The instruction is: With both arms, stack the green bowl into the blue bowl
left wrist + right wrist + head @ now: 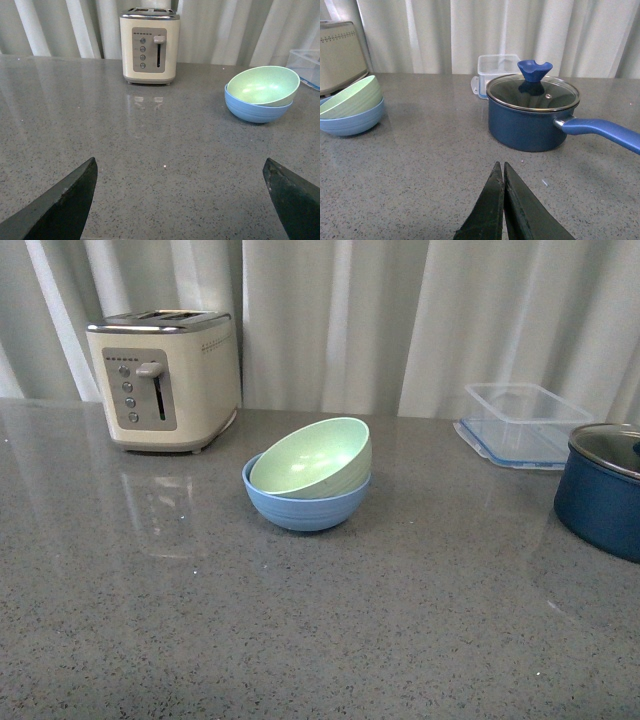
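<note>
Blue bowl (305,508) inside hidden by green bowl (312,459) sitting tilted in it. Navy pot (603,486) cut off at front view's right edge (handle end clipped in right wrist view too). Toaster (341,56) half out of frame there.

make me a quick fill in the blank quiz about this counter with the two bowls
1. The green bowl sits tilted inside the ____ bowl.
2. Behind the bowls, toward the left arm's side, stands a cream ____.
3. The navy pot wears a ____ lid.
4. The right gripper is ____, holding nothing.

Missing words: blue; toaster; glass; shut
</note>
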Available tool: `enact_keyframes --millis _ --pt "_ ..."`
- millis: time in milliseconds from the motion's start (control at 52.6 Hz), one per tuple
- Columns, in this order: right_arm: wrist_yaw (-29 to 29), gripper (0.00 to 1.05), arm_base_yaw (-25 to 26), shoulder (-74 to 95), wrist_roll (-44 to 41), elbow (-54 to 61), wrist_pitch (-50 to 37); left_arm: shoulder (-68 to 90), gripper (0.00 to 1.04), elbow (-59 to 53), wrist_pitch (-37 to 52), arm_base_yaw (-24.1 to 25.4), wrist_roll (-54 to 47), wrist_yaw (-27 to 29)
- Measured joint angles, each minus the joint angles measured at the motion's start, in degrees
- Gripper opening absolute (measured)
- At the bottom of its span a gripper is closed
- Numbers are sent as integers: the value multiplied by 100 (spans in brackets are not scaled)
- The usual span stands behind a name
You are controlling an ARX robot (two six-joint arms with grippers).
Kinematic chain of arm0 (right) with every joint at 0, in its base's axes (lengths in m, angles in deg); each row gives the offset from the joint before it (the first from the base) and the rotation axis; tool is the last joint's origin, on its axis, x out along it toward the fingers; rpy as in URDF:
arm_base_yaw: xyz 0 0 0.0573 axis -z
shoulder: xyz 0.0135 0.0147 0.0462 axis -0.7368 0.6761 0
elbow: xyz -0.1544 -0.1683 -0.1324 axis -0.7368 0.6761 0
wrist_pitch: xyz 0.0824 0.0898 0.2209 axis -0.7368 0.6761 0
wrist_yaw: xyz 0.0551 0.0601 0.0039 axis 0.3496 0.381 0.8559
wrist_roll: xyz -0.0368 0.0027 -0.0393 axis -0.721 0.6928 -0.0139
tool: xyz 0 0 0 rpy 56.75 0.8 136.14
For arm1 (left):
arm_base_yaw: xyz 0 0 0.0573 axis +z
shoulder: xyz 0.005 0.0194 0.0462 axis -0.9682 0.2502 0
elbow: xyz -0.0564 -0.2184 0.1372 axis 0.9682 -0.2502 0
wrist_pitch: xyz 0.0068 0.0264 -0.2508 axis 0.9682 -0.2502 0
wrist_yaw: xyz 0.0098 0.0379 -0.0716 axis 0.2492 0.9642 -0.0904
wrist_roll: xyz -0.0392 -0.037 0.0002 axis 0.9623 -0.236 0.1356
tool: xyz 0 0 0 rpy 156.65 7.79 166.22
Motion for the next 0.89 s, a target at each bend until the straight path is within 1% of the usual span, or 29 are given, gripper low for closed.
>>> enact_keyframes --millis 171,247,285,532,551,665,741,779,836,893 --pt "0 1 0 -258 0 0 258 0 98 0 -2 0 0 0" --pt "9 1 0 -811 -2 -2 1008 0 98 0 0 0 0 -2" --pt "11 1 0 -979 -2 -2 1163 0 98 0 0 0 0 2" --pt "13 1 0 -1174 -2 -2 1213 7 98 0 0 0 0 -2" --pt "13 2 0 -1176 -9 -2 1213 4 98 0 -2 0 0 -2" --pt "15 21 0 -1178 -7 -2 1213 4 98 0 0 0 0 -2" --pt "13 40 0 -1178 -7 -2 1213 4 98 0 0 0 0 -2" --pt "13 48 0 -1178 -7 -2 1213 4 98 0 -2 0 0 -2" --pt "13 62 0 -1178 -7 -2 1213 4 98 0 0 0 2 -2" --pt "15 72 0 -1178 -7 -2 1213 4 98 0 0 0 0 -2"
